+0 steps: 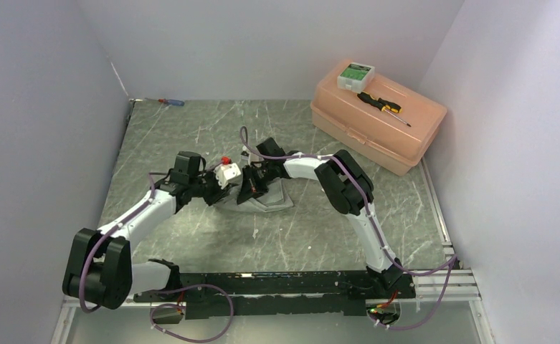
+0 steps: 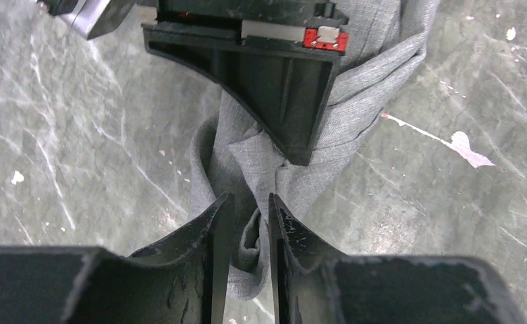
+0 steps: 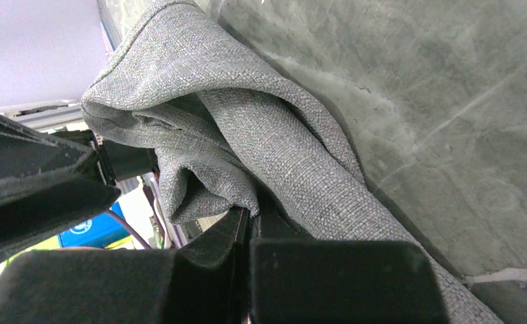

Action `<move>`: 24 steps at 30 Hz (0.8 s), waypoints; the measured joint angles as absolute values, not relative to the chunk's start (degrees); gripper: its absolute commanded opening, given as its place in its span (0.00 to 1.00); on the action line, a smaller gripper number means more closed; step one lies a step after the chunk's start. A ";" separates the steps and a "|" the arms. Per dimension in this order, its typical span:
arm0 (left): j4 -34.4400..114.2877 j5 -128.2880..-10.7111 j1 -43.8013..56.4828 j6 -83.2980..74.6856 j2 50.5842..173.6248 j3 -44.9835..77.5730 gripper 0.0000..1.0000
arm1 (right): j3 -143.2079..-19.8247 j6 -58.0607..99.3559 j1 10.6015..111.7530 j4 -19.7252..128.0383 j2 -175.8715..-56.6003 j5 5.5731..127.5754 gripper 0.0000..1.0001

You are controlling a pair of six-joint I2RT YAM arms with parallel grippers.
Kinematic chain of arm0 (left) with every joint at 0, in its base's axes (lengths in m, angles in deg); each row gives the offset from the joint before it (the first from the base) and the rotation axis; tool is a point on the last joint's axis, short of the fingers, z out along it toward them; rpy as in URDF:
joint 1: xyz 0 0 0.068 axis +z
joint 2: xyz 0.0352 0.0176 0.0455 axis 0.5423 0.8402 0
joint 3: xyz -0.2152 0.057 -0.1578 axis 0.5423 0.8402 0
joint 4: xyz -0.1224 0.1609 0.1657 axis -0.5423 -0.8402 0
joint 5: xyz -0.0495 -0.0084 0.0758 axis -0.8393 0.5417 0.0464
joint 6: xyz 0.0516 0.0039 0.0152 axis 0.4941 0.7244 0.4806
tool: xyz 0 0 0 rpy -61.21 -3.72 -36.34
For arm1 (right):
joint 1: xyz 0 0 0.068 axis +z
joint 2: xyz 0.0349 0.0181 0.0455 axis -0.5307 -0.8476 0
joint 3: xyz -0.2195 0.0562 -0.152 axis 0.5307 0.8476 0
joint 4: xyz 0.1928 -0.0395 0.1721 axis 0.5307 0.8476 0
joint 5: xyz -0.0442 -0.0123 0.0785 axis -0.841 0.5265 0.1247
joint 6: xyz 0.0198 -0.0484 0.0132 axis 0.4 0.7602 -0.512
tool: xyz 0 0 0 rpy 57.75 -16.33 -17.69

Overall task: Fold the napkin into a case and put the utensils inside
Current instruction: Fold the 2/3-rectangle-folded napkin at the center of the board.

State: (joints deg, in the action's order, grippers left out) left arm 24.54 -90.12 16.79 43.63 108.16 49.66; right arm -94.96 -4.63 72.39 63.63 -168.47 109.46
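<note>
Pinching a bunched part of the grey napkin (image 2: 375, 74) at mid-tabletop (image 2: 78, 135), the right jaws are pressed together; the left jaws stand slightly spread above a nearby fold.

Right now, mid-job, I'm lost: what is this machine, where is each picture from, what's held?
Two robot arms, bolted at the near edge of the table, each end in a two-finger tool. The wide picture looks down from above and behind; the other two come from wrist cameras. A grey napkin lies bunched on the table. The right tool is shut on it; the left tool has its jaws slightly apart, nothing between them. Back right sits a peach plastic box carrying a black-and-yellow screwdriver and a small white box; a red-and-blue screwdriver lies back left. No spoons show.
</note>
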 measured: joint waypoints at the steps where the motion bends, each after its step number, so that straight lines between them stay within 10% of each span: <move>1: 24.56 -90.32 16.63 44.18 108.05 49.66 0.34 | -94.98 -4.63 72.39 63.63 -168.47 109.46 0.00; 24: 32.63 -86.14 5.64 70.74 111.29 58.51 0.11 | -94.33 -5.18 72.32 61.81 -168.56 110.61 0.00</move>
